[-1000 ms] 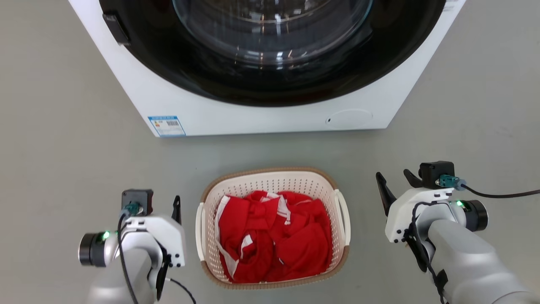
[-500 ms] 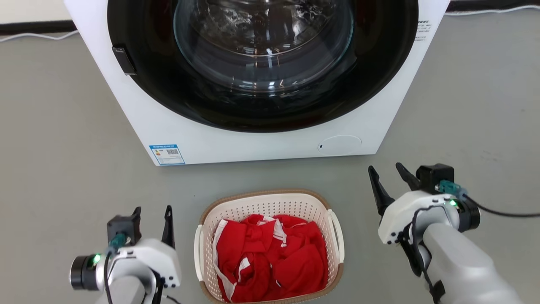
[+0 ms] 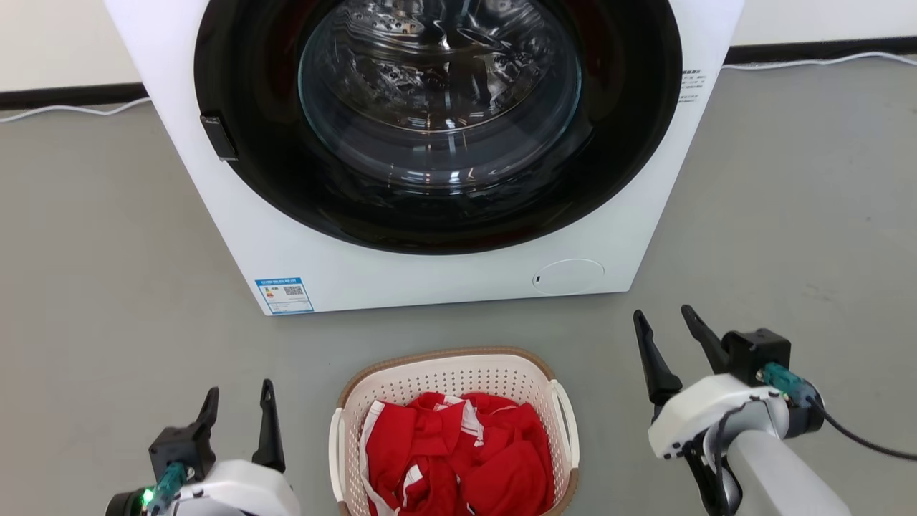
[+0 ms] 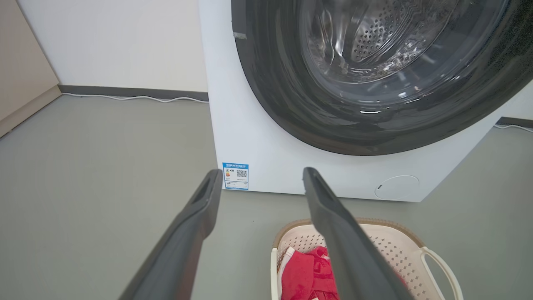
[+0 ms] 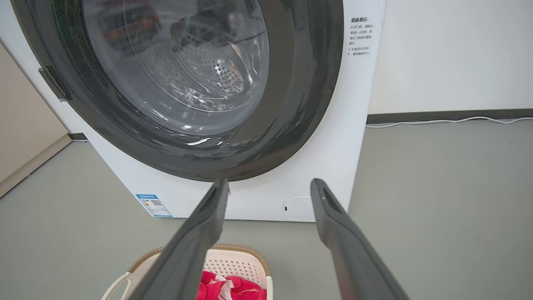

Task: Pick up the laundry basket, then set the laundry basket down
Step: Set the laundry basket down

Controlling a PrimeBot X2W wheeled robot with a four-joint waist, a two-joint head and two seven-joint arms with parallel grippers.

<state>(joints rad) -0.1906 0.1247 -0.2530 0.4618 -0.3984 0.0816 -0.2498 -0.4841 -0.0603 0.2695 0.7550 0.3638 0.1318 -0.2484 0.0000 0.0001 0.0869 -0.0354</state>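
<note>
- Nearest you, your left gripper [image 3: 238, 393] and right gripper [image 3: 663, 315] sit either side of the laundry basket [image 3: 458, 374], each with fingers spread and apart from its handles.
- Between them, the laundry basket rests on the grey floor [image 3: 107, 287], holding red clothes [image 3: 466, 459].
- Beyond it stands the washing machine [image 3: 430, 283], its round glass door facing you.
</note>
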